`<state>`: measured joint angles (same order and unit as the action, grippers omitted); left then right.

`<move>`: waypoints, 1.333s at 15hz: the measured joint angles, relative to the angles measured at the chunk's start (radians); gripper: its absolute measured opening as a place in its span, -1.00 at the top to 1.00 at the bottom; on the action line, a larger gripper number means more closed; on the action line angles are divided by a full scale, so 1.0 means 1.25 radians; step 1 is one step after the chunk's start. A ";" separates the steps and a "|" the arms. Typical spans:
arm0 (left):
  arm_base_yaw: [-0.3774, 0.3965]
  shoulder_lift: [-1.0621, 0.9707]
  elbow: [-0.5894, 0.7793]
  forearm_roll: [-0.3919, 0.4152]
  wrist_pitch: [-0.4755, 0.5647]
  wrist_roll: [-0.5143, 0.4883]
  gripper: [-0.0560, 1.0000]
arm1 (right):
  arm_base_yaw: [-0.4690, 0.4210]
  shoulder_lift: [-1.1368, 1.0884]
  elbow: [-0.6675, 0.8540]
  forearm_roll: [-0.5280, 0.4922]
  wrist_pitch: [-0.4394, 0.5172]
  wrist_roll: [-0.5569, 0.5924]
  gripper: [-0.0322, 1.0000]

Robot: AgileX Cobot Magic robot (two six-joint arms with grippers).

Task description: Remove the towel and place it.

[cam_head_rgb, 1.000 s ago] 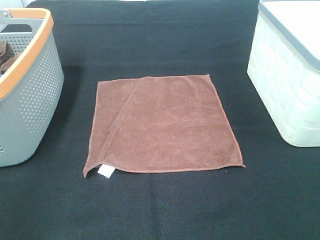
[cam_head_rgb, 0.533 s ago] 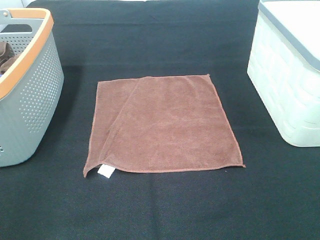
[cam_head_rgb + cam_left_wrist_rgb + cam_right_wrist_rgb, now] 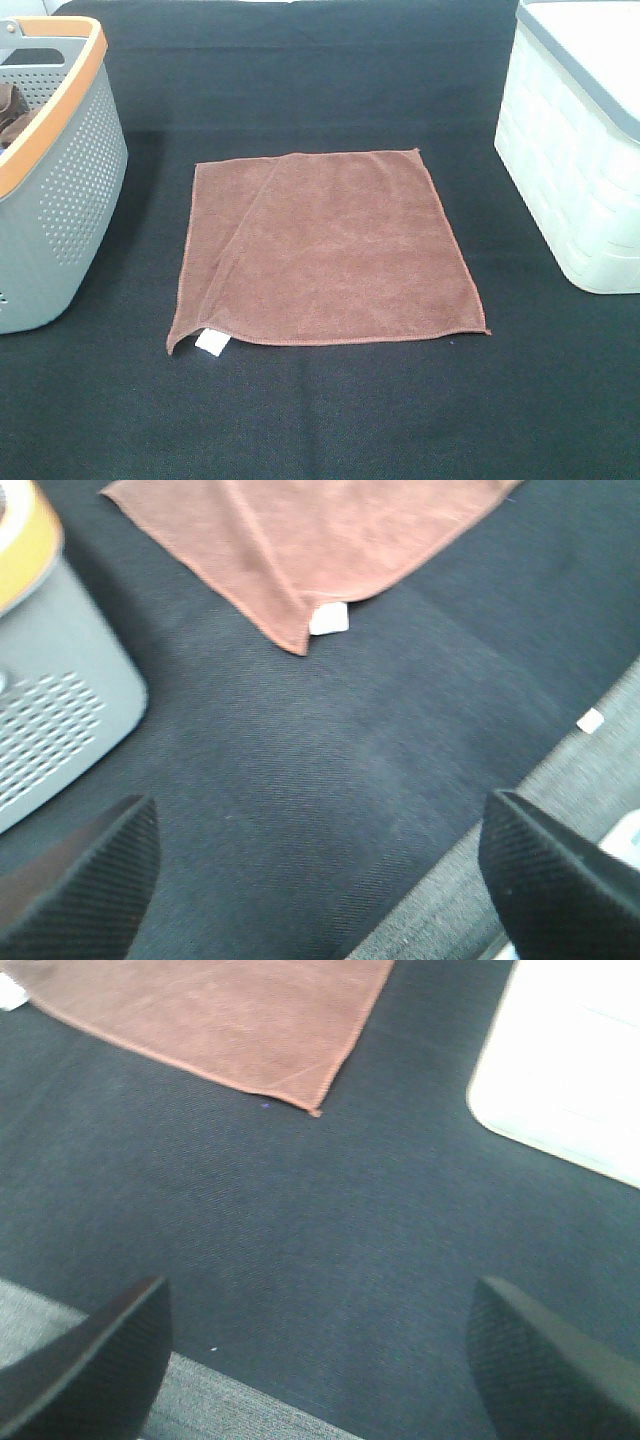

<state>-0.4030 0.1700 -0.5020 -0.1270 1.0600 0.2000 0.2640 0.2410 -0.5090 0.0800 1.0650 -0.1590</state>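
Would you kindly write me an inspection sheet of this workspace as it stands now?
Surface: black cloth covering the table.
Job's things: towel lies flat, a slanting crease near its left side, white tag at its near corner.
Clutter: grey basket with orange rim, something brown inside; white bin opposite.
Grippers: left gripper and right gripper open, empty, both short of the towel.
Cables: nothing seen.
Surroundings: grey floor past the table edge.
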 joint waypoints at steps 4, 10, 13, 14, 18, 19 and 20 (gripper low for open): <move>0.203 -0.024 0.000 0.001 -0.002 0.000 -0.67 | -0.106 -0.017 0.000 0.002 0.000 0.000 -0.55; 0.390 -0.140 0.001 0.002 -0.002 0.000 -0.67 | -0.206 -0.187 0.002 0.004 0.000 0.000 -0.55; 0.390 -0.140 0.001 0.002 -0.002 0.000 -0.67 | -0.206 -0.198 0.002 0.004 0.001 0.000 -0.55; 0.390 -0.140 0.001 0.002 -0.002 0.000 -0.67 | -0.206 -0.198 0.002 0.004 0.001 0.000 -0.55; 0.390 -0.140 0.001 0.002 -0.002 0.000 -0.67 | -0.206 -0.198 0.002 0.004 0.001 0.000 -0.55; 0.390 -0.140 0.001 0.002 -0.002 0.000 -0.67 | -0.206 -0.198 0.002 0.004 0.001 0.000 -0.55; 0.390 -0.140 0.001 0.002 -0.002 0.000 -0.67 | -0.206 -0.198 0.002 0.004 0.001 0.000 -0.55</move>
<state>0.0840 -0.0050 -0.5010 -0.1250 1.0570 0.2000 0.0070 -0.0070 -0.5060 0.0850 1.0660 -0.1590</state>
